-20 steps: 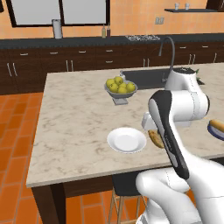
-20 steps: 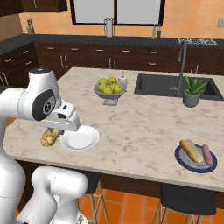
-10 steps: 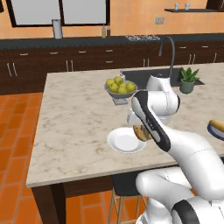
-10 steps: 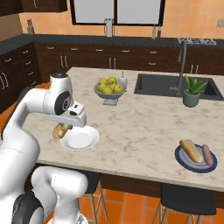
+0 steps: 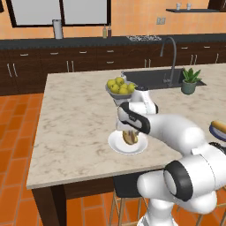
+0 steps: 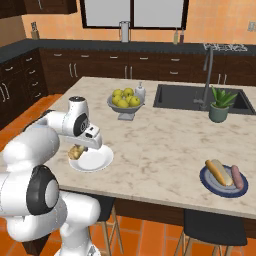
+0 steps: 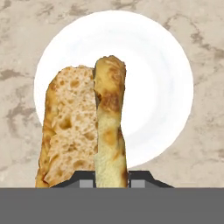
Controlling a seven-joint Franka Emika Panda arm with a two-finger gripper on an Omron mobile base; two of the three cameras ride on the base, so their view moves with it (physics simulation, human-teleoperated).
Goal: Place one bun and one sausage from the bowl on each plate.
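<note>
gripper (image 6: pixel 76 151): closed on a bun (image 6: pixel 75 152), over white plate (image 6: pixel 95 161) at counter's (image 6: pixel 165 135) front-left edge
blue plate (image 6: pixel 212 182): front-right corner

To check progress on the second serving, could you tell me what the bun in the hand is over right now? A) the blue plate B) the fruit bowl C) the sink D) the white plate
D: the hand view shows the bun, gripped in the hand, directly above the white plate.
</note>
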